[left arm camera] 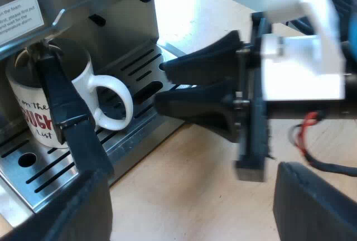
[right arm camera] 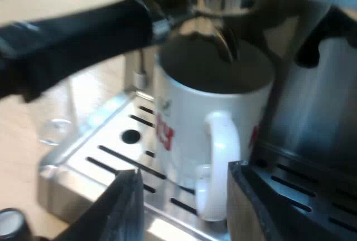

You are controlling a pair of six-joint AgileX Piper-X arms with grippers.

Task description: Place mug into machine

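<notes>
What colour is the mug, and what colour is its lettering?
White mug with red lettering, clearest in the left wrist view.

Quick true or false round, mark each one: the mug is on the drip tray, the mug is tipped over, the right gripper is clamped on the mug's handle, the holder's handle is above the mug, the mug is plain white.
1. The mug stands on the machine's slotted drip tray. True.
2. The mug is tipped on its side. False: it stands upright, its opening facing up.
3. The right gripper is clamped on the mug's handle. False: its fingers stand apart, not closed on the handle.
4. The holder's dark handle juts out above the mug. True.
5. The mug is plain white. False: it carries red lettering.
</notes>
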